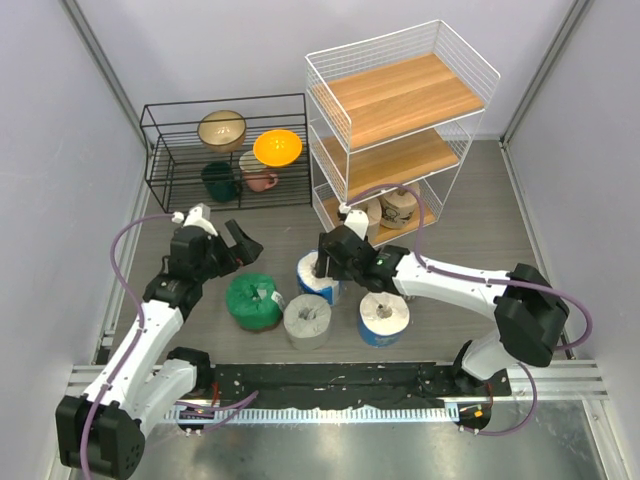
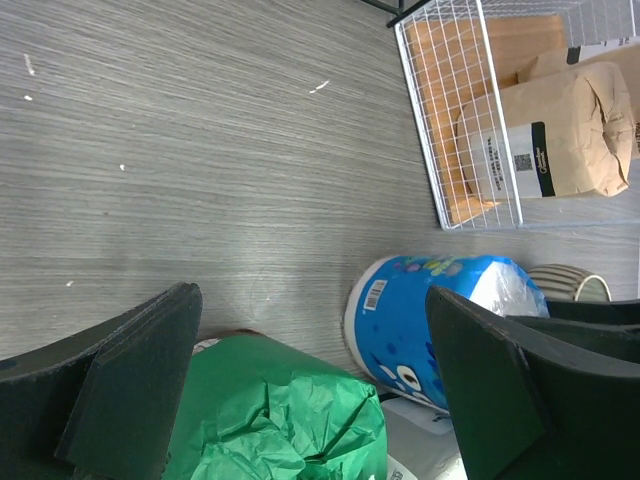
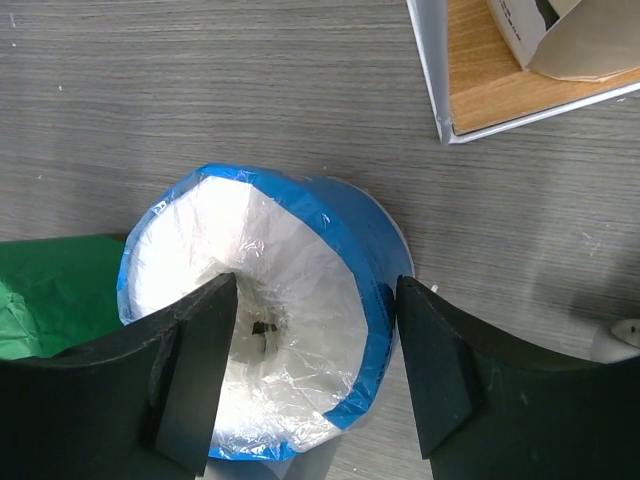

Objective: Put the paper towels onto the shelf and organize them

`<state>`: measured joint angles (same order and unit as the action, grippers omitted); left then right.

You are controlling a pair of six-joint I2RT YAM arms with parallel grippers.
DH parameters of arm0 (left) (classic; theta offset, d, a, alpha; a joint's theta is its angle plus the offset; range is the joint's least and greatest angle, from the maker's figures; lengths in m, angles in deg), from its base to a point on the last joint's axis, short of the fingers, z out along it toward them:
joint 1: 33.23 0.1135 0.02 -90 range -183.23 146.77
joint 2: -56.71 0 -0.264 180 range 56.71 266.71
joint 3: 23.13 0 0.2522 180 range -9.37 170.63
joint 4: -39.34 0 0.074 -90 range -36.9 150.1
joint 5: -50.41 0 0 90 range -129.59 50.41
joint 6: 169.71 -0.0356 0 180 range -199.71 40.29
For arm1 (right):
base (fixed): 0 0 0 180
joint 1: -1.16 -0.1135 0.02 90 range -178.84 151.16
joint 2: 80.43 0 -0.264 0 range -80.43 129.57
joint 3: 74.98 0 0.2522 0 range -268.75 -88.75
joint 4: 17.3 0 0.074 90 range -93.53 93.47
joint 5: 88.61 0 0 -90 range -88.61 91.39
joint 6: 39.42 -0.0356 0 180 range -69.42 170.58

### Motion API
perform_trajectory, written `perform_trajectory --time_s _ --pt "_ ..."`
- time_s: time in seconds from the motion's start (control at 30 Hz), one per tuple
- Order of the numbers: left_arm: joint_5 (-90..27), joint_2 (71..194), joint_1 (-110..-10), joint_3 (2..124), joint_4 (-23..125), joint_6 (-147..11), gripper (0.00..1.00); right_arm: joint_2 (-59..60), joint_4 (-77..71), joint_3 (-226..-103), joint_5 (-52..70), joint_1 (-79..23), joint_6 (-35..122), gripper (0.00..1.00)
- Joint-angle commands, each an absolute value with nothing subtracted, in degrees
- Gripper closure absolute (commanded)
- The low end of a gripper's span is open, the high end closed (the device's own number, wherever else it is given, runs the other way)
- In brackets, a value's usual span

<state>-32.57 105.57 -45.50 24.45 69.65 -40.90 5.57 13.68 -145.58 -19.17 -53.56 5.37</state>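
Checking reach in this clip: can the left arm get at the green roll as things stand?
Probably yes: the left gripper hangs open close by the green roll, with nothing between them.

Left claw (image 2: 312, 350) and right claw (image 3: 315, 350) gape wide.

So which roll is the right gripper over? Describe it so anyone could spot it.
Start at the white wire shelf and look just in front of it. It is the blue-wrapped roll closest to the shelf, under the right gripper. The other blue roll stands nearer the arm bases, beside the grey roll.
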Motion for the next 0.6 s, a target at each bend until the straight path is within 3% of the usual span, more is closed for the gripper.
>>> perform_trajectory --time_s 0.0,0.43,0.57 --pt "-30.02 106.27 -45.71 24.64 67.07 -40.24 0.00 7.02 16.85 -148.69 -21.90 -54.21 3.91 0.31" --pt "-28.96 107.59 -45.71 24.65 66.46 -40.16 0.00 8.25 20.90 -147.99 -19.26 -55.53 4.96 0.36" --pt "-29.31 107.42 -45.71 24.64 66.37 -40.07 0.00 8.08 19.59 -146.41 -20.14 -55.53 4.53 0.46"
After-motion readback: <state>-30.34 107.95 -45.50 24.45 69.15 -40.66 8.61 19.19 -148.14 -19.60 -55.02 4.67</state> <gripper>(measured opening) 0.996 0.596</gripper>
